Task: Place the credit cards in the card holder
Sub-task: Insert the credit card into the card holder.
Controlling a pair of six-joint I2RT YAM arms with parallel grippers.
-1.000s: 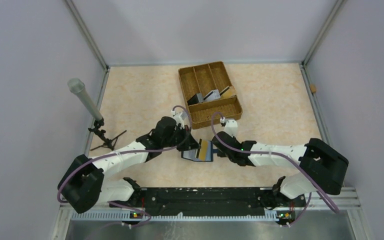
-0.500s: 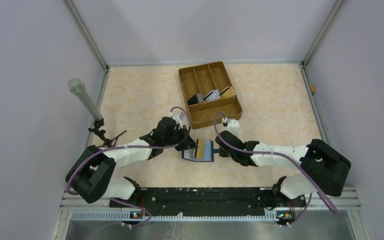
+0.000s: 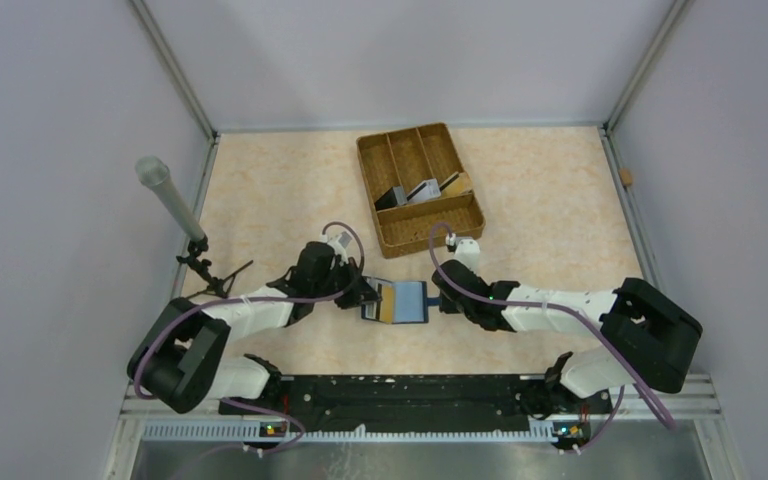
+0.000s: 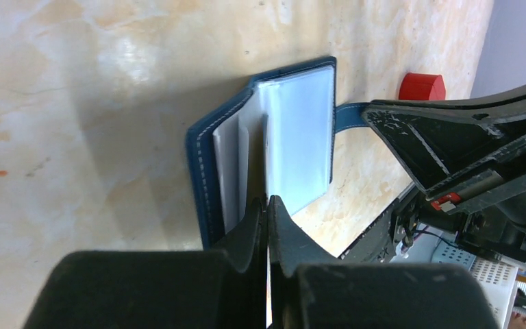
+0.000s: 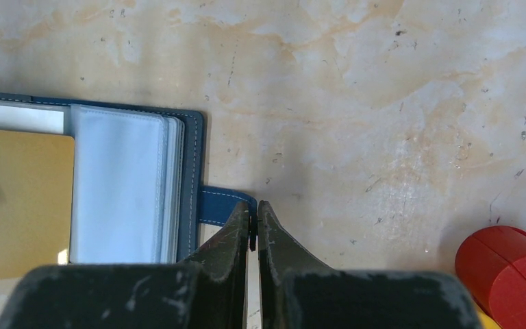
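The navy card holder (image 3: 410,301) lies open on the table, its clear blue-grey sleeves facing up (image 5: 120,185). My left gripper (image 3: 364,293) is shut on a gold credit card with a dark stripe (image 5: 31,205). The card lies over the holder's left half and shows edge-on between my left gripper's (image 4: 268,200) fingers. My right gripper (image 5: 253,205) is shut on the holder's blue snap tab (image 5: 219,204) at its right edge and shows in the top view (image 3: 433,298). Three more cards, dark grey, pale grey and gold, stand in the brown woven tray (image 3: 385,150).
The woven tray stands just behind the holder. A red round piece (image 5: 503,267) lies on the table right of my right gripper and also shows in the left wrist view (image 4: 421,87). A grey microphone on a small tripod (image 3: 165,195) stands at the left wall.
My left gripper has drawn back to the left and lower. The gold card, standing on edge over the holder before, now lies flatter over its left half. The right gripper has held still.
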